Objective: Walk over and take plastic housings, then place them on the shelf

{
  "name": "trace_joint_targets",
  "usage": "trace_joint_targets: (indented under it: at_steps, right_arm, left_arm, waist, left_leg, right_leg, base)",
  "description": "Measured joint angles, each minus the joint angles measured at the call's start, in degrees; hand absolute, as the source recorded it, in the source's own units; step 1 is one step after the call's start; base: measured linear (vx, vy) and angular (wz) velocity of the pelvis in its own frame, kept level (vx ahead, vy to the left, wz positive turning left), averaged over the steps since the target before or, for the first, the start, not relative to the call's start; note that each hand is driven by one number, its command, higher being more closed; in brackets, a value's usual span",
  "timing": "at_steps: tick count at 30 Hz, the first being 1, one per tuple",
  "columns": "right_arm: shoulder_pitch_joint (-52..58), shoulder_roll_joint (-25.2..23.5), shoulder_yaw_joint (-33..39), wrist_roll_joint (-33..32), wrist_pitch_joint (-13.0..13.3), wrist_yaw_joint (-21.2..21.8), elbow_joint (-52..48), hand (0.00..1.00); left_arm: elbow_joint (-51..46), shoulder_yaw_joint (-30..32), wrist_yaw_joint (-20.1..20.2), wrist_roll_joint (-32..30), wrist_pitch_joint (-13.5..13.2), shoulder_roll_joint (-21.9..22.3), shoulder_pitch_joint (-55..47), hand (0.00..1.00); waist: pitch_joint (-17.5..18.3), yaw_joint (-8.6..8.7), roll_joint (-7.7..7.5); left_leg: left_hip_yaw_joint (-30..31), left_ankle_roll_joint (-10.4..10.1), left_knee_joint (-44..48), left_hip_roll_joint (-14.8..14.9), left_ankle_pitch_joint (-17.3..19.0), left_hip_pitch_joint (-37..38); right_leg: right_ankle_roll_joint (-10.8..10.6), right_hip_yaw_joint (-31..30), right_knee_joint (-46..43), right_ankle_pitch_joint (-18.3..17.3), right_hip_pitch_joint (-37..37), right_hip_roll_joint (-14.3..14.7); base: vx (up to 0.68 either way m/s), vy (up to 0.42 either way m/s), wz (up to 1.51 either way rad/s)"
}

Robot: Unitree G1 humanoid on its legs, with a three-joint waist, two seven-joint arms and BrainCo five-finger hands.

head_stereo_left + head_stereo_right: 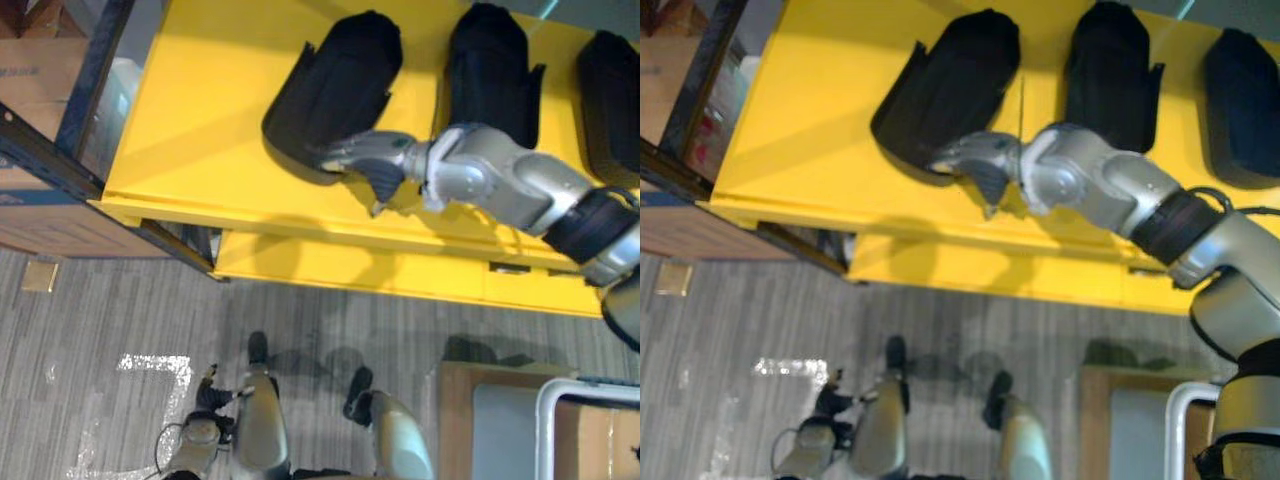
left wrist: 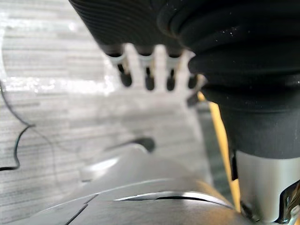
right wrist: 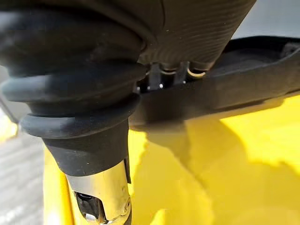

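Plastic housings [image 1: 490,70], three, black, on yellow counter [image 1: 200,130]. Right robot hand [image 1: 375,160] at leftmost housing [image 1: 335,85], near rim; whether it grips cannot be told. Left robot hand [image 2: 149,80] loosely spread, hanging low. Judged step: pickup. Next needs a secure hold, then a clean lift.

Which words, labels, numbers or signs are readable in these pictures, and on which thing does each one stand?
Cardboard box: faint print, too blurred to read.
Black plastic housings: no text that I can see.
Yellow shelf: no text that I can see.
Nothing can be quoted.
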State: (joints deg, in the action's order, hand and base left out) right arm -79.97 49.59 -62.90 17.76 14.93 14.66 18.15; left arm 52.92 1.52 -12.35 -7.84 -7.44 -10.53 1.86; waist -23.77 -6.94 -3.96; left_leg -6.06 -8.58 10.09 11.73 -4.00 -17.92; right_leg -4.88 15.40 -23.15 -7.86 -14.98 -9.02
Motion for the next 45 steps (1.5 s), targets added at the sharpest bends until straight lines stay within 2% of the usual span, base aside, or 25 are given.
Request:
trace_joint_targets:
  at_steps: [3,6,9,11,12,14,15,16,17,19,20,21,23,25,29,36,45]
  right_arm:
    - [0.0,0.0,1.8,1.2,0.1,-1.2,-0.1,0.00]
    - [0.0,0.6,6.5,2.7,0.6,-3.9,-2.6,0.00]
    - [2.3,1.1,19.0,6.0,1.6,-10.8,-6.2,0.00]
    - [6.2,1.0,31.5,12.9,0.3,-18.6,-8.1,0.00]
    - [7.3,0.7,34.8,14.6,-0.3,-20.2,-8.5,0.00]
    - [11.3,-2.8,46.5,20.5,-4.1,-27.1,-8.9,0.00]
    - [12.3,-4.5,49.4,21.5,-5.0,-28.5,-9.0,0.00]
    - [14.5,-8.6,55.8,22.5,-7.0,-31.4,-9.9,0.00]
    - [16.6,-13.1,61.4,22.4,-9.1,-34.7,-11.0,0.00]
    - [18.5,-19.4,67.8,22.1,-11.5,-38.4,-11.1,0.00]
    - [19.1,-21.2,69.2,20.6,-12.1,-39.7,-11.1,0.00]
    - [20.1,-24.0,70.9,16.5,-13.0,-42.0,-11.1,0.00]
    - [20.8,-26.9,71.6,11.6,-13.7,-43.8,-11.1,0.00]
    - [21.3,-30.0,71.3,2.3,-13.5,-43.7,-11.1,0.00]
    - [21.5,-31.6,71.4,-5.9,-13.1,-43.5,-11.0,0.00]
    - [20.1,-33.7,71.3,-6.7,-12.3,-43.3,-10.9,0.00]
    - [14.8,-34.3,67.5,-8.1,-10.1,-40.6,-4.9,0.00]
  left_arm:
    - [0.0,0.1,0.0,0.0,0.0,0.0,0.0,0.00]
    - [0.0,0.1,-0.1,0.0,0.0,0.2,0.0,0.00]
    - [-0.1,0.5,-0.5,0.0,0.0,0.5,0.0,0.00]
    - [-0.2,0.7,-1.2,0.0,0.1,0.7,0.0,0.00]
    - [-0.2,0.7,-1.3,0.0,0.1,0.7,0.0,0.00]
    - [-0.2,0.7,-2.2,0.0,0.2,0.7,-0.3,0.00]
    - [-0.2,0.7,-2.5,0.0,0.4,0.7,-0.4,0.00]
    - [-0.2,0.7,-2.7,0.0,0.5,0.7,-0.5,0.00]
    - [-0.2,0.7,-3.0,0.0,0.7,0.8,-0.5,0.00]
    - [-0.6,0.7,-3.4,0.0,1.3,1.0,-0.5,0.00]
    - [-0.9,0.7,-3.5,0.0,1.5,1.1,-0.6,0.00]
    - [-1.3,0.7,-3.8,0.0,1.8,1.3,-0.7,0.00]
    - [-2.1,0.7,-3.9,0.0,2.1,1.6,-0.9,0.00]
    - [-3.4,0.7,-3.9,0.0,2.1,2.0,-1.6,0.00]
    - [-4.5,0.6,-3.8,0.0,2.1,2.3,-2.0,0.00]
    - [-5.1,0.0,-3.8,-0.1,2.0,3.0,-2.0,0.00]
    - [-5.1,-0.1,-3.8,-0.1,2.0,3.1,-2.0,0.00]
  waist:
    - [0.0,0.02,0.00]
    - [0.0,0.09,0.00]
    - [0.0,0.13,0.00]
    - [0.0,0.01,0.00]
    - [0.0,0.09,0.01]
    - [0.0,0.84,0.04]
    - [0.0,1.05,0.07]
    - [-0.1,1.36,0.15]
    - [-0.2,1.51,0.30]
    - [-0.4,1.48,0.63]
    - [-0.4,1.47,0.76]
    - [-0.5,1.46,0.95]
    - [-0.7,1.39,1.35]
    - [-0.8,1.26,1.64]
    - [-0.6,1.31,2.08]
    - [0.2,1.36,3.54]
    - [0.4,1.28,3.77]
  left_leg:
    - [0.0,0.0,-0.2,0.0,-0.2,0.0]
    - [-0.1,0.0,-0.2,0.1,-0.2,0.0]
    - [-0.5,0.0,-0.1,0.1,-0.2,0.1]
    - [-0.9,0.0,0.1,-0.1,-0.2,0.1]
    - [-0.9,0.0,0.1,-0.1,-0.2,0.1]
    - [-0.9,0.0,0.4,-0.2,-0.1,0.1]
    - [-0.9,0.1,0.5,-0.2,-0.1,0.1]
    - [-1.0,0.1,0.7,-0.3,-0.1,0.1]
    - [-1.0,0.2,0.9,-0.4,0.0,0.1]
    - [-1.1,0.3,2.0,-0.3,0.6,0.0]
    - [-1.1,0.3,2.5,-0.3,0.8,0.0]
    - [-1.1,0.4,2.8,-0.3,1.0,0.0]
    - [-1.5,0.5,3.4,-0.4,1.2,-0.3]
    - [-2.4,0.6,4.3,-0.3,1.6,-0.3]
    - [-2.4,0.6,4.6,-0.3,1.9,-0.4]
    - [-1.4,0.9,6.5,-0.4,2.8,-2.1]
    - [-0.4,0.9,6.4,-0.6,2.8,-2.1]
  right_leg:
    - [0.0,0.0,-0.1,0.0,-0.2,0.0]
    - [0.0,-0.1,-0.2,0.0,-0.3,0.0]
    - [0.0,-0.6,-0.4,0.0,-0.5,0.0]
    - [0.0,-1.2,-0.7,0.0,-0.9,-0.1]
    - [0.0,-1.3,-0.8,0.0,-1.0,-0.2]
    - [0.0,-1.3,-1.0,0.0,-1.0,-0.3]
    - [-0.1,-1.4,-1.1,0.0,-1.0,-0.4]
    - [-0.2,-1.4,-1.1,-0.2,-1.1,-0.5]
    - [-0.4,-1.5,-1.5,-0.6,-1.2,-0.8]
    - [-0.3,-1.7,-2.4,-0.9,-1.3,-1.0]
    - [-0.3,-1.8,-2.8,-1.1,-1.3,-1.1]
    - [-0.3,-1.9,-3.5,-1.5,-1.5,-1.4]
    - [-0.5,-2.2,-4.6,-2.0,-2.3,-1.8]
    - [-0.4,-3.0,-5.5,-2.2,-3.0,-2.0]
    - [-0.4,-3.0,-5.7,-2.3,-2.9,-2.0]
    - [-0.4,-2.1,-5.6,-2.4,-2.9,-2.4]
    - [-0.4,-1.0,-5.3,-2.4,-2.0,-2.5]
  base:
    - [0.00,0.000,0.00]
    - [0.00,0.006,-0.01]
    - [0.01,0.027,-0.05]
    - [0.01,0.032,-0.08]
    - [0.00,0.039,-0.05]
    - [-0.01,0.038,-0.01]
    - [-0.03,0.034,-0.01]
    - [-0.04,0.035,-0.01]
    - [-0.04,0.039,-0.01]
    - [0.00,0.000,0.00]
    - [0.00,0.000,0.00]
    - [0.00,0.000,0.00]
    - [-0.03,0.011,-0.09]
    - [-0.02,0.008,-0.15]
    - [0.00,0.001,-0.01]
    - [0.00,0.014,0.06]
    - [-0.01,0.006,0.06]
